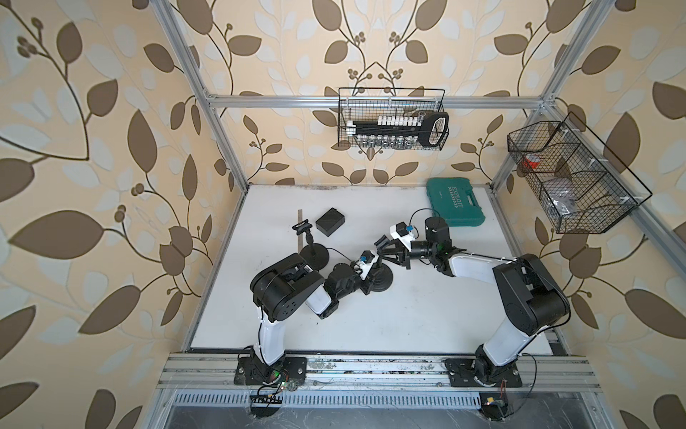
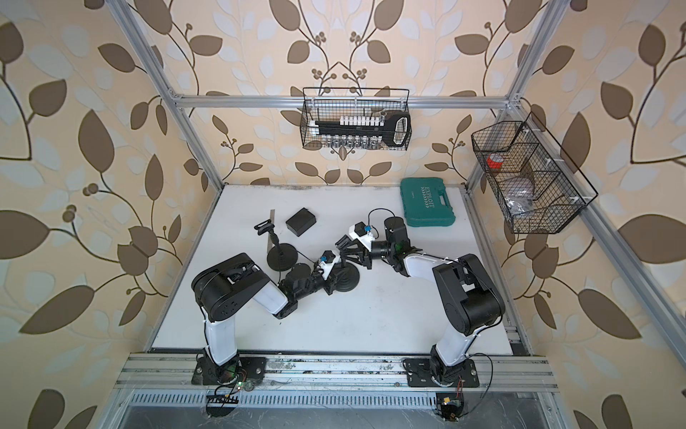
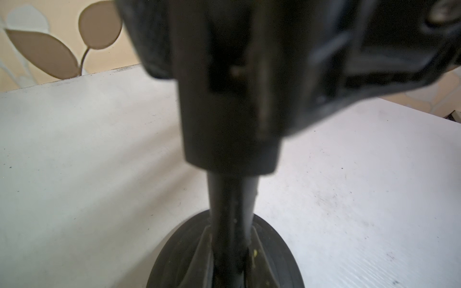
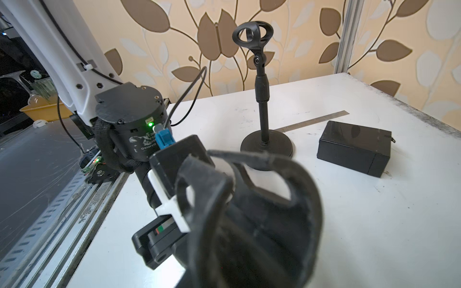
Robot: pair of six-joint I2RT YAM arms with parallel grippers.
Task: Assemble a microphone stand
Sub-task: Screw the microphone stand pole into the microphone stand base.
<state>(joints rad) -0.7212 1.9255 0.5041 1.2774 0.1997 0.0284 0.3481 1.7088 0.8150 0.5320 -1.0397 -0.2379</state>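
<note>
A black round base (image 1: 384, 285) (image 2: 349, 281) stands mid-table with a thin pole (image 3: 232, 199) rising from it. My left gripper (image 1: 372, 275) (image 2: 335, 276) (image 3: 229, 249) is shut low on that pole, just above the base (image 3: 274, 249). Over the pole's top sits a black microphone clip (image 1: 380, 243) (image 2: 342, 243), large and blurred in the right wrist view (image 4: 262, 212). My right gripper (image 1: 385, 253) (image 2: 349, 251) reaches in from the right, its fingers drawn in on the clip. The clip hides those fingertips in the right wrist view.
A complete microphone stand (image 1: 314, 255) (image 2: 282, 256) (image 4: 264, 112) stands left of the work. Behind it lie a black box (image 1: 329, 222) (image 4: 354, 147) and a steel ruler (image 4: 311, 122). A green tool case (image 1: 456, 202) sits back right. Wire baskets (image 1: 393, 119) (image 1: 571, 178) hang on the frame.
</note>
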